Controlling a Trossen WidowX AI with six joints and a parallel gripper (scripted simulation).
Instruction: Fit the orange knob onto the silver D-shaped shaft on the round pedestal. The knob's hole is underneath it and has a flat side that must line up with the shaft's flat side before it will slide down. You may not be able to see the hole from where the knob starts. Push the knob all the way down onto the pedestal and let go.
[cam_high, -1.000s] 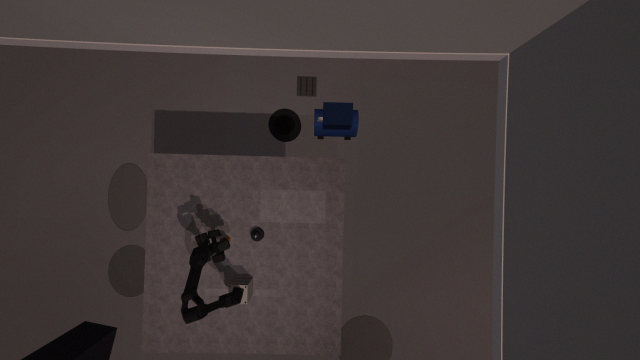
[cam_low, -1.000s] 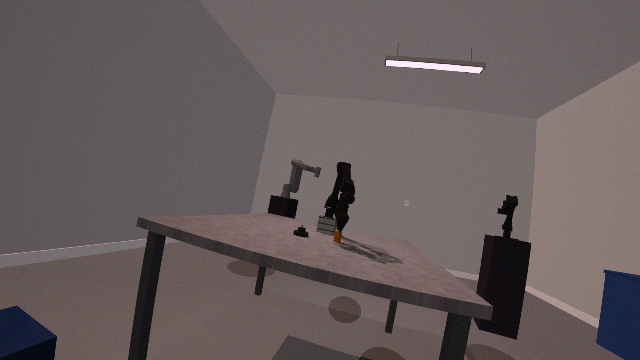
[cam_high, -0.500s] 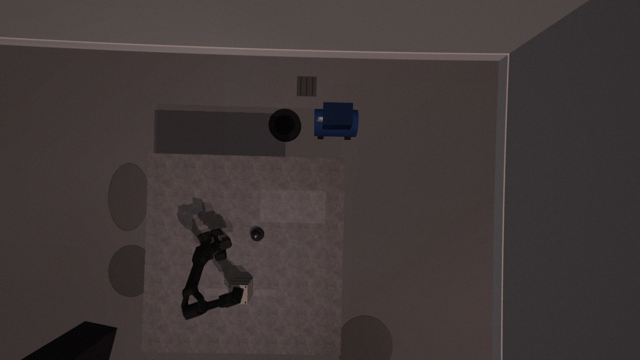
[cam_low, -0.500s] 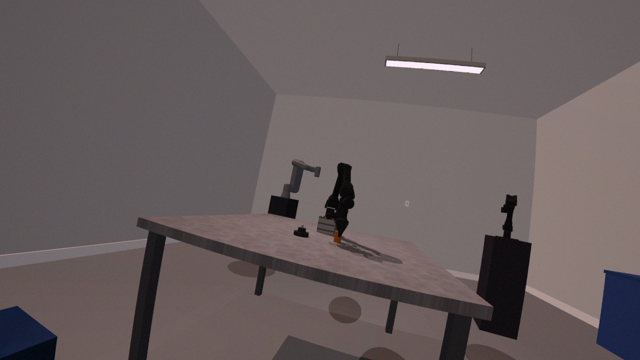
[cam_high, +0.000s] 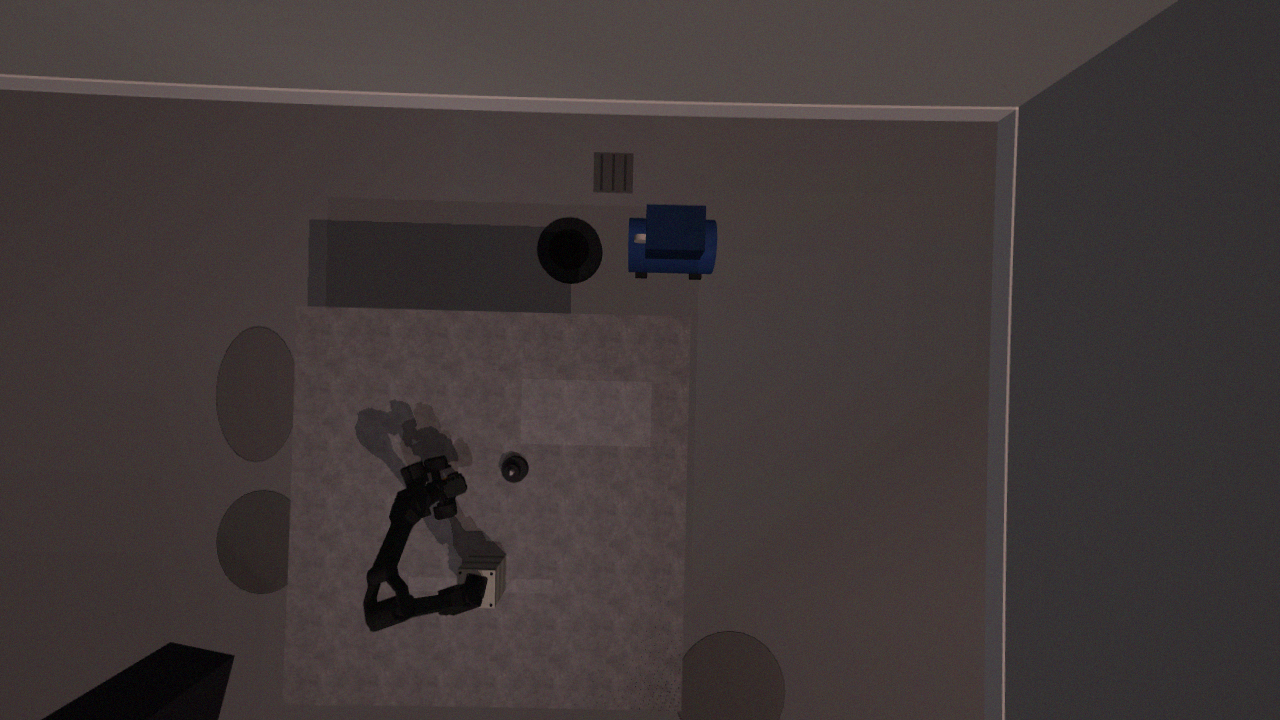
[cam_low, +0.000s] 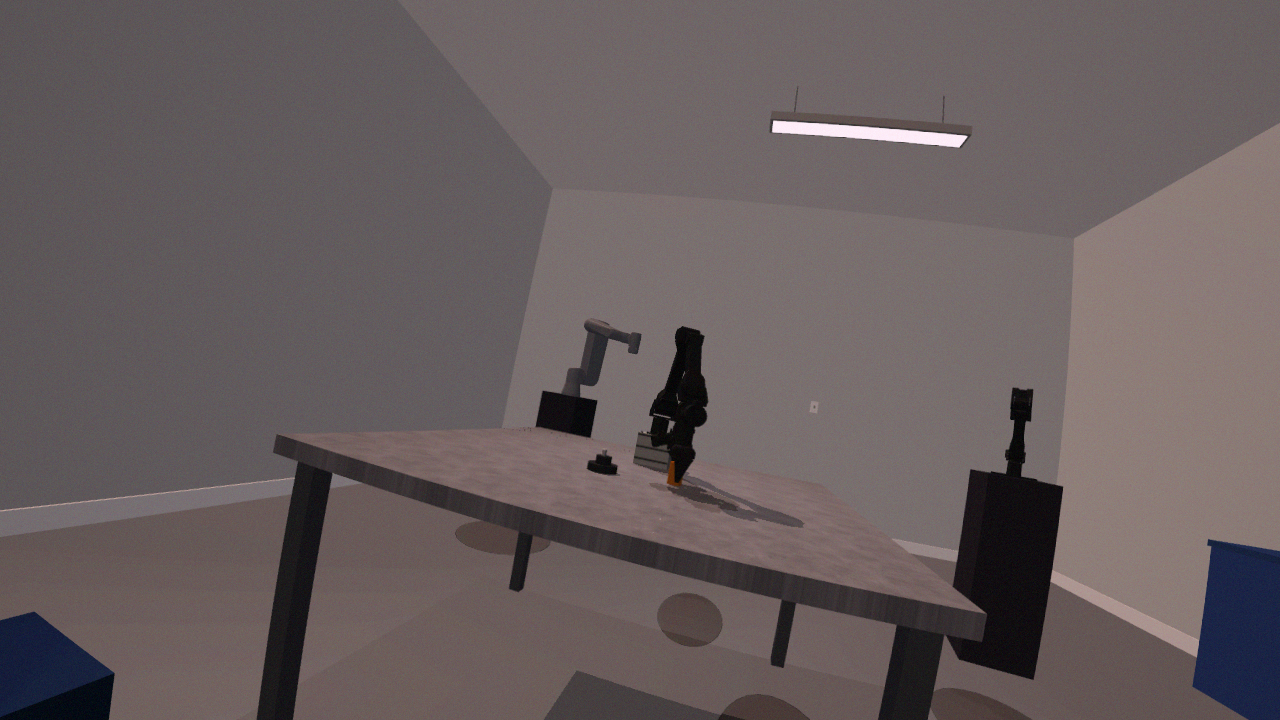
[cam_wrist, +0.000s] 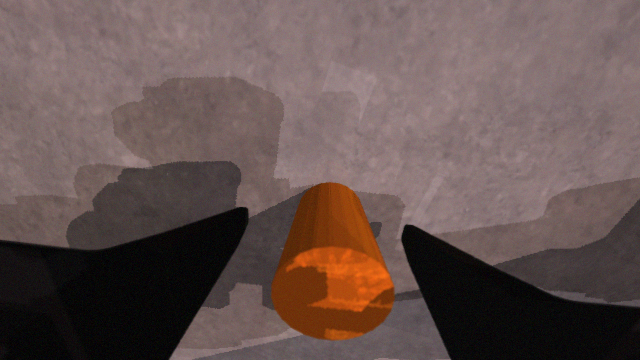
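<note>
The orange knob stands upright on the table. It is hidden under the arm in the top view. My gripper is open, low down, with one black finger on each side of the knob and a gap on both sides in the wrist view. The knob's underside is hidden. The black round pedestal stands to the right of the gripper in the top view. The silver shaft points up from it. The shaft's flat side is too small to tell.
The arm's base sits on a light grey ribbed block on the table. Shadows of the arm lie around the knob in the wrist view. Other robots on dark stands are in the background, away from the table.
</note>
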